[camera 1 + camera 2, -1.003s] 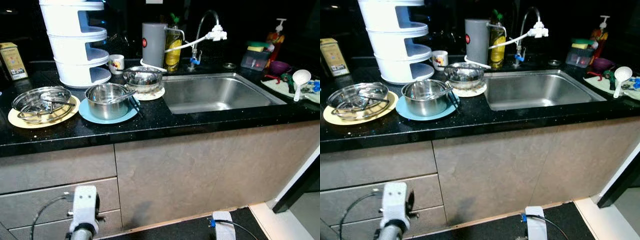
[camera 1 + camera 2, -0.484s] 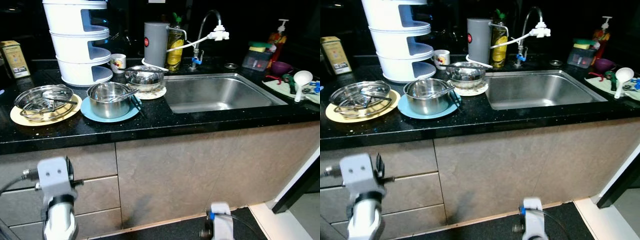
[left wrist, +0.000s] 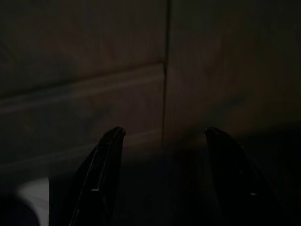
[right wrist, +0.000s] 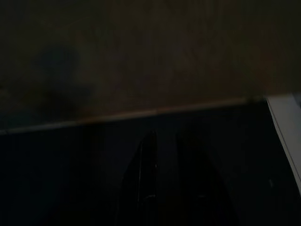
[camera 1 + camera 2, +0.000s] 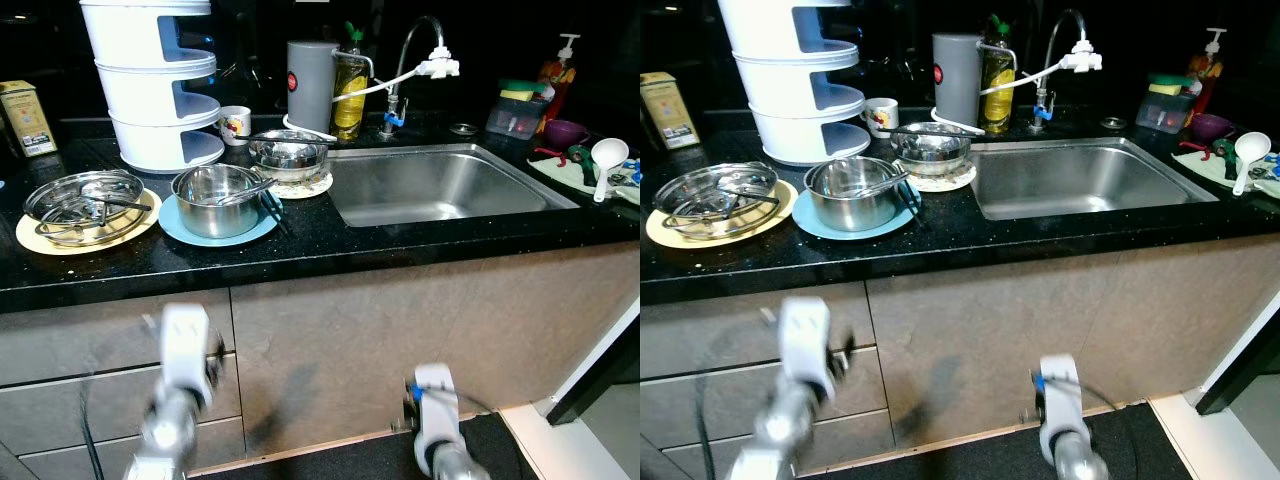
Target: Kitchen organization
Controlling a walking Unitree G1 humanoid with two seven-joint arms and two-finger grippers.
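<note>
Pots point(image 5: 217, 200) on black counter point(image 5: 300, 245) beside sink point(image 5: 440, 185).

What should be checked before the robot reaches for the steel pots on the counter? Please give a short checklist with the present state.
1. Left hand open and holding nothing: ok.
2. Right hand open: not ok, fingers look close together.
3. Arms raised to the counter: not ok, both are low before the cabinet.
4. Steel pot upright on the blue plate: ok.
5. Sink free of dishes: ok.
6. Utensils lying in the pot: ok, visible.

Pots point(image 5: 213, 198) left of sink point(image 5: 440, 185)
</note>
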